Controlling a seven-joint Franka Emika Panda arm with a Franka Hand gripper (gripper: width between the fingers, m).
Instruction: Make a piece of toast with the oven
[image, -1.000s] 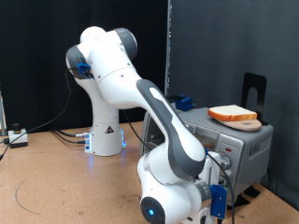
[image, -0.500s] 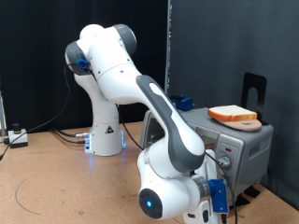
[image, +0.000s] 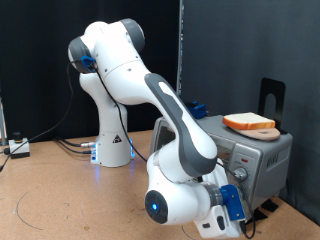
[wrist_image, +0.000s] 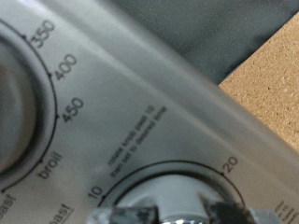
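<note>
Over the last second the arm's forearm and wrist have risen slightly and swung a little toward the exterior view's left, and the round wrist joint with its blue light now hangs near the bottom of that view, in front of the oven (image: 240, 150). The claw itself is partly in the exterior view, beside the wrist joint near the frame's lower edge. In the wrist view its fingertips (wrist_image: 224, 211) show as blurred grey shapes, set on either side of a silver timer knob (wrist_image: 168, 201) on the oven's control panel (wrist_image: 159, 103), right up against it; I cannot tell how wide the claw stands or whether it grips the knob. Numbers 10 and 20 ring this knob, and a second dial marked 350, 400, 450 and broil sits beside it. The piece of toast (image: 249, 123) lies flat on the oven's top, toward the exterior view's right. The oven stands on a brown worktop (image: 60, 195).
</note>
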